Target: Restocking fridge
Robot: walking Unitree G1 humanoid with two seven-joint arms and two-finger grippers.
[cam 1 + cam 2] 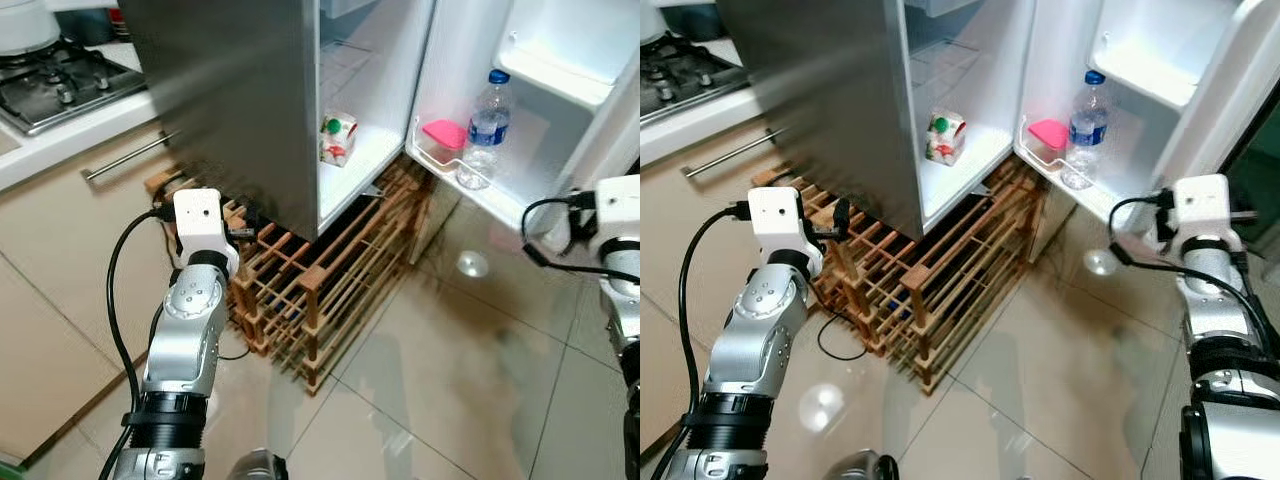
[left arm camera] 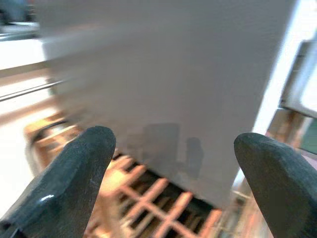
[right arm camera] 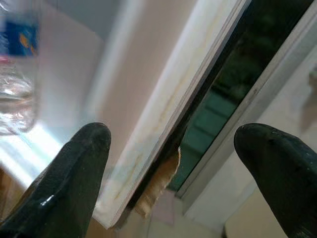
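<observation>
Fridge [image 1: 230, 110] door's open, carton [image 1: 337, 137] on the bottom shelf, bottle [image 1: 484, 130] in the door bin, both well ahead of the jaws. Left gripper [image 2: 171, 183] and right gripper [image 3: 171, 178] both spread wide, empty; wrist views blurry, finger bases cut off

Brushed-metal fridge [image 1: 235, 100] side, slatted wooden rack [image 1: 310, 285], glossy floor tiles [image 1: 440, 380], clear plastic bottle [image 1: 484, 130]

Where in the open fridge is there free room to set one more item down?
The bottom shelf is bare to the right of the small carton. The lower door bin has free room to the right of the pink box and water bottle. The upper door bin looks bare.
</observation>
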